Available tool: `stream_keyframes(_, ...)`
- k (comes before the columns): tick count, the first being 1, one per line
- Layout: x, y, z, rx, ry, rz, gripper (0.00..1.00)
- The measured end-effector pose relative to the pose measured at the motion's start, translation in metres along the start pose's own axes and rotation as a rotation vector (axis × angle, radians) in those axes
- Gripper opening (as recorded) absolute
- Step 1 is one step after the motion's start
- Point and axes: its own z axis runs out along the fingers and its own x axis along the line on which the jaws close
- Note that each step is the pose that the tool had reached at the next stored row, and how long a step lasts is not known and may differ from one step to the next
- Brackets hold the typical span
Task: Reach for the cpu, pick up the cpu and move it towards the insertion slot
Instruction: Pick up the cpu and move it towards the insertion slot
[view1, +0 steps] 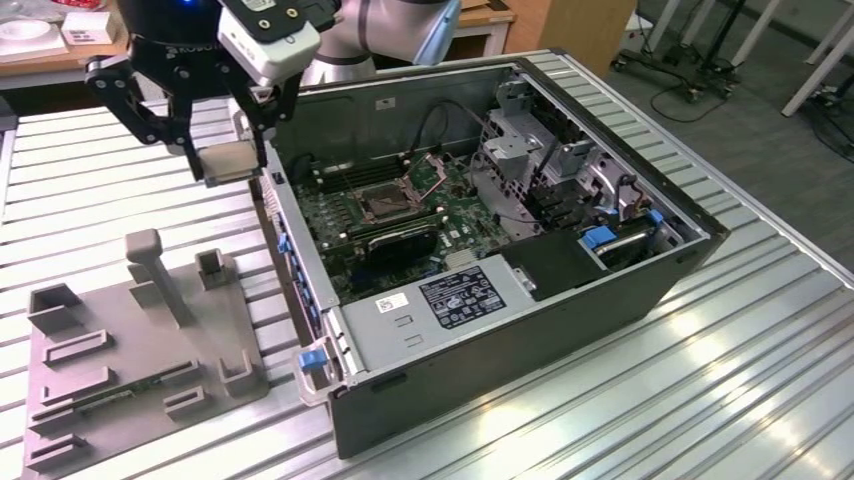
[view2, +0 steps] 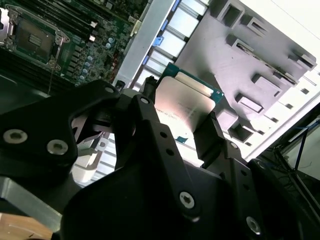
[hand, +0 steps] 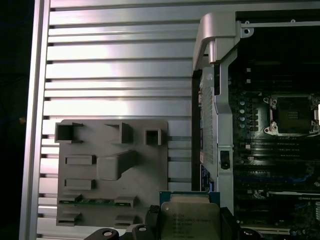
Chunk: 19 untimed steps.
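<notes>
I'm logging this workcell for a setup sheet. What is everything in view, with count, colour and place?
cpu: one, silvery top, held in the air between fixture plate and computer case.
insertion slot: one, dark with silvery frame, on the green motherboard.
computer case: one, black and grey, open, at the exterior view's right.
fixture plate: one, grey, at the exterior view's left, on the table.
table: one, ribbed silvery metal, under everything.
gripper: one, black, shut on the cpu.
</notes>
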Motion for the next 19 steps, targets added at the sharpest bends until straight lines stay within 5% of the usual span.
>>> stream_keyframes(11, -0.0145, 0.0004, 0.0004, 0.0, 0.0, 0.0, 0.54)
stream_keyframes(19, -0.0173, 0.0027, 0.0007, 0.0001, 0.0, 0.0, 0.54)
